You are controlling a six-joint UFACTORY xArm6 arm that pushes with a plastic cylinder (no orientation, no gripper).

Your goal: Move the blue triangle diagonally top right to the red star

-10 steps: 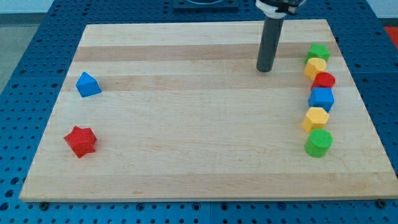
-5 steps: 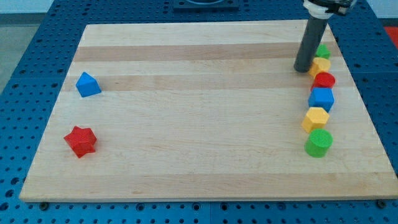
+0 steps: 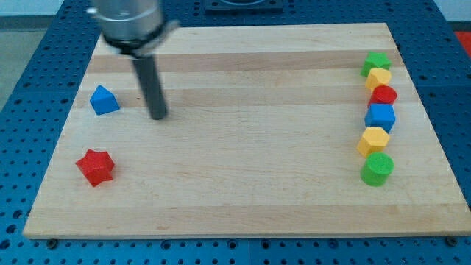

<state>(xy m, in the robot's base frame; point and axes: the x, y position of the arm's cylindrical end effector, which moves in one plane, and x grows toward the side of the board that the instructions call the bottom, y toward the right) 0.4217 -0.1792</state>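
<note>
The blue triangle [image 3: 104, 100] lies near the board's left edge. The red star [image 3: 96, 167] lies below it, toward the bottom left. My tip [image 3: 158, 116] rests on the board just right of the blue triangle, a short gap apart, not touching it. The rod rises toward the view's top left and looks blurred.
A column of blocks runs down the board's right side: green [image 3: 376, 62], yellow [image 3: 379, 77], red [image 3: 383, 95], blue [image 3: 380, 116], yellow [image 3: 374, 139], green [image 3: 377, 168]. The wooden board [image 3: 243, 184] lies on a blue perforated table.
My tip has swept from the top right of the board, beside the right-hand column, across to the left, close to the blue triangle. Only the upper yellow block has moved, slightly to the right.
</note>
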